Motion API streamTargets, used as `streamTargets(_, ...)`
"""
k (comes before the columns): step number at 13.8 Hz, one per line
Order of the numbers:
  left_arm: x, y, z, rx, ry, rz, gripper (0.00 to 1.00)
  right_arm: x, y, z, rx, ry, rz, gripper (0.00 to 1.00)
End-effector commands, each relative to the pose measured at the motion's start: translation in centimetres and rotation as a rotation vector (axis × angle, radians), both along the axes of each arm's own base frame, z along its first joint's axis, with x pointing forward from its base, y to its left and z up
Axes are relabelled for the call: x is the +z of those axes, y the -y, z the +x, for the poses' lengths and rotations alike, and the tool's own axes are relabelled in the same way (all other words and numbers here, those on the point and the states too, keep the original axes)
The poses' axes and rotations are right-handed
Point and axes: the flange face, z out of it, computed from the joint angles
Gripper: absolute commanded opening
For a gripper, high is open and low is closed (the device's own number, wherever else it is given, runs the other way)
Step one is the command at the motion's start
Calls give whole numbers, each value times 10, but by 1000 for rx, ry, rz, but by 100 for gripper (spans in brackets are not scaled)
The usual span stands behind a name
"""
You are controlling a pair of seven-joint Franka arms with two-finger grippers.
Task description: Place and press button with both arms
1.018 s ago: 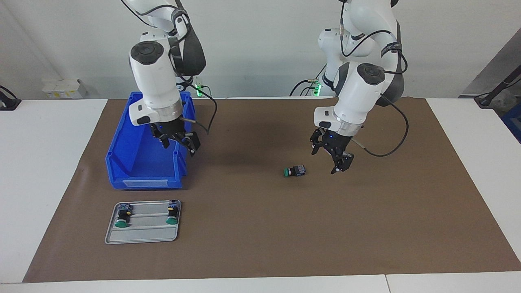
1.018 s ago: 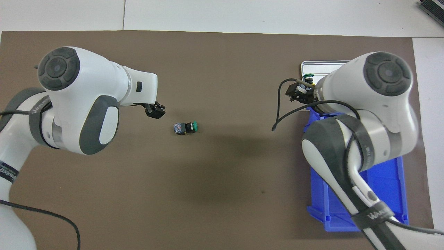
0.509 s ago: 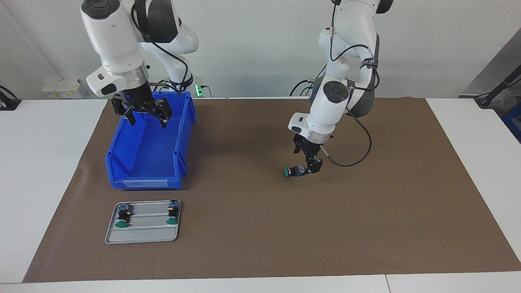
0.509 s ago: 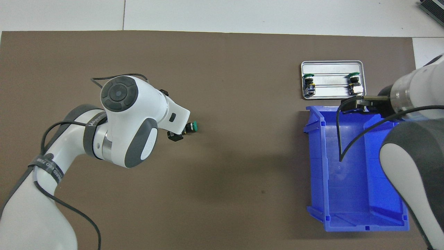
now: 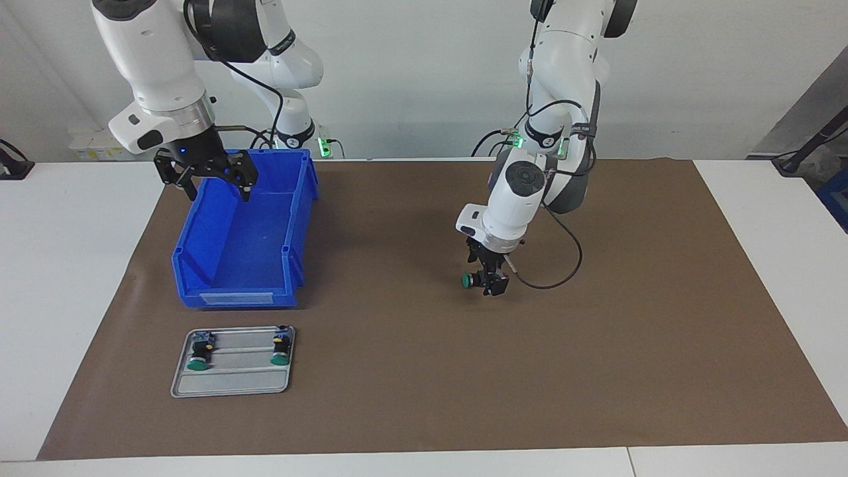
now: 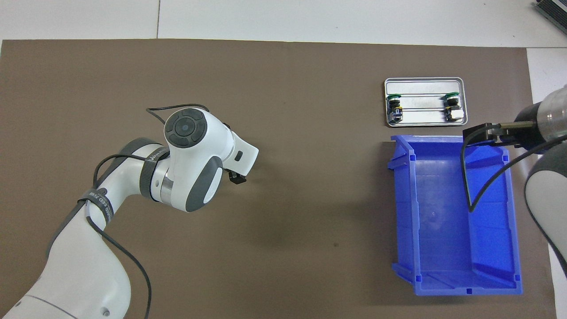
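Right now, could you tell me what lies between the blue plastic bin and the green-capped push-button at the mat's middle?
Only bare brown mat lies between the blue plastic bin and the green-capped push-button, as the facing view shows.

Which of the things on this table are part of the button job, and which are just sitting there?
In the job:
- small green-capped black push-button lying on the brown mat
- left gripper, down at that button
- right gripper, raised over the bin, waiting

Just there:
- blue plastic bin
- grey metal tray
- two green-capped buttons in the tray
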Motion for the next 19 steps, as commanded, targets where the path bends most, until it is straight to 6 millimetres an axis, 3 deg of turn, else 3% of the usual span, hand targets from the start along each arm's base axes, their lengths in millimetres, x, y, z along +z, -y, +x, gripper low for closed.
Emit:
streamTargets(1, -4, 2, -4, -3, 16, 14, 99, 1, -4, 0, 24, -11, 20, 100)
streamTargets(7, -31, 6, -22, -9, 57, -2, 98, 2, -7, -1, 23, -12, 20, 100)
streamTargets(11, -45, 12, -30, -23, 51, 3, 93, 6, -7, 0, 22, 0, 13, 100)
streamTargets(16, -44, 21, -34, -35, 70, -7, 87, 13, -7, -3, 2, 9, 14, 100)
streamTargets(19, -43, 20, -33, -33, 74, -9, 72, 21, -1, -9, -7, 7, 20, 100)
